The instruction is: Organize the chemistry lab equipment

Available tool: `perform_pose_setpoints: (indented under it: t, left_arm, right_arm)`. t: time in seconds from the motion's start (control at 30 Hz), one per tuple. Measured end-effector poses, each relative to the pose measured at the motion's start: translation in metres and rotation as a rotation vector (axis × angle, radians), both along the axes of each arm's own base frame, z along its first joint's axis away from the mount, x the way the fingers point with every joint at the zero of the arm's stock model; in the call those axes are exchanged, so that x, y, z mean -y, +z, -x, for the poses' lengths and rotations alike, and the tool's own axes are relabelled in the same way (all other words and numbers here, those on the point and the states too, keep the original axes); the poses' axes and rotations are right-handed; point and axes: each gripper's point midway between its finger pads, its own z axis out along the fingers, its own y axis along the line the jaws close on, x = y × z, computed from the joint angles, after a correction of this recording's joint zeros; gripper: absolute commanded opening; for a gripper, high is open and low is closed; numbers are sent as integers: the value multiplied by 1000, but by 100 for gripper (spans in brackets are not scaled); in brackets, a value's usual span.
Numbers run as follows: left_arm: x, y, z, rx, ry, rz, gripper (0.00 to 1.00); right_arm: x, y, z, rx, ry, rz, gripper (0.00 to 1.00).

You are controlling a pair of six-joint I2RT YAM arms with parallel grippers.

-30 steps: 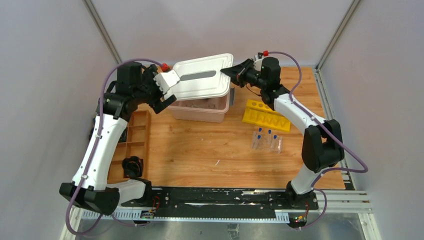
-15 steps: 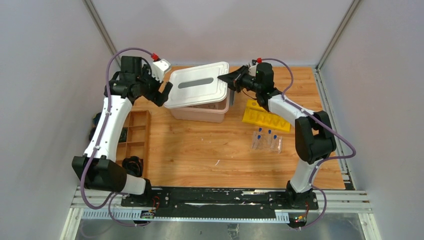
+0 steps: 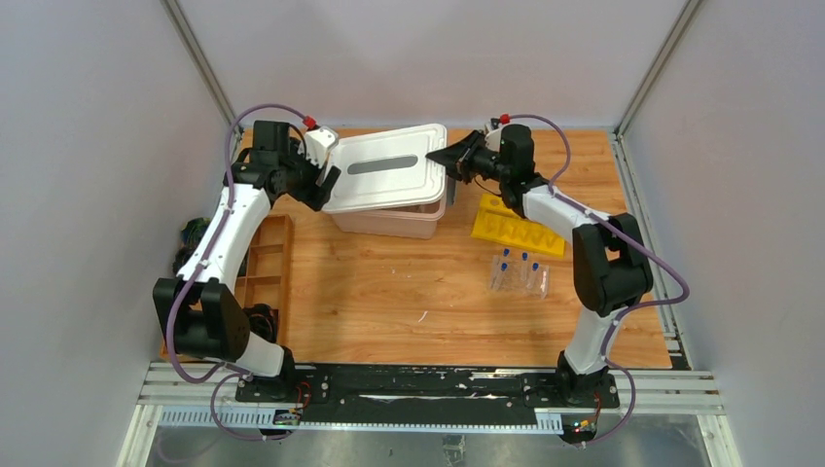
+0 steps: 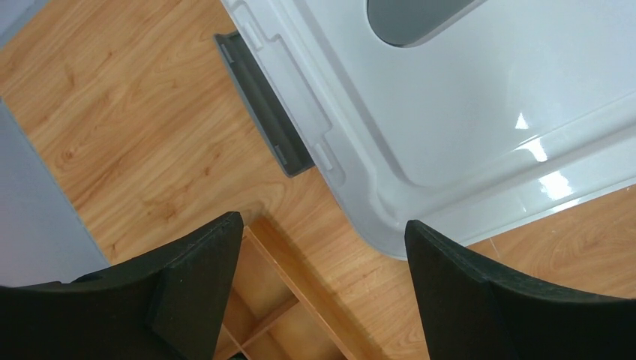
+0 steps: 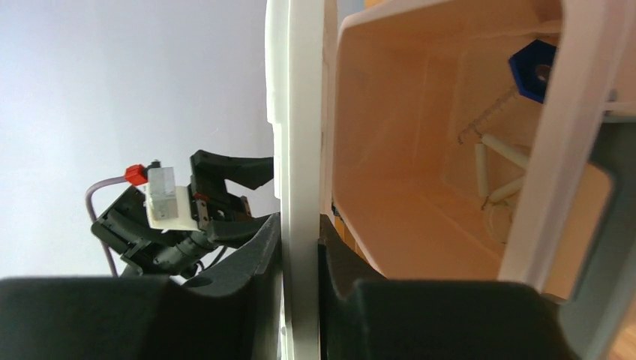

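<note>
The white lid lies slightly tilted on the pink bin. My right gripper is shut on the lid's right edge. Its wrist view looks under the lid into the bin, where a blue clip and white rods lie. My left gripper is open and empty beside the lid's left corner, apart from it. The yellow tube rack lies right of the bin. Loose clear tubes with blue caps lie in front of it.
A wooden compartment tray sits at the left table edge, its corner under my left gripper. The bin's grey handle sticks out on the left side. Grey walls close in the back and sides.
My left gripper has come down beside the lid's left edge and begun to close. The lid has come down onto the bin, with my right gripper still holding it.
</note>
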Motion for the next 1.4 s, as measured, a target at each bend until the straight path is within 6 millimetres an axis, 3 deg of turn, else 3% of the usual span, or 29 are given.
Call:
perform_pose_setpoints:
  t: [0.17,0.37,0.77,1.0,1.4]
  left_arm:
    - [1,4,-7,29,4,10,79]
    - [3,0,-16,39,18,26,77]
    - [3,-8,-20,44,26,30,75]
    - [3,-8,-20,41,31,36,75]
    - [11,-6,-16,20,28,87,76]
  right_arm:
    - [7,-21,-3,-18,0,59,41]
    - [16,-60,0,-85,6,198,55]
    - [31,-54,-8,-35,8,417,66]
    - [46,-71,-4,-66,11,556,69]
    - [54,-73,-3,-59,-3,638,70]
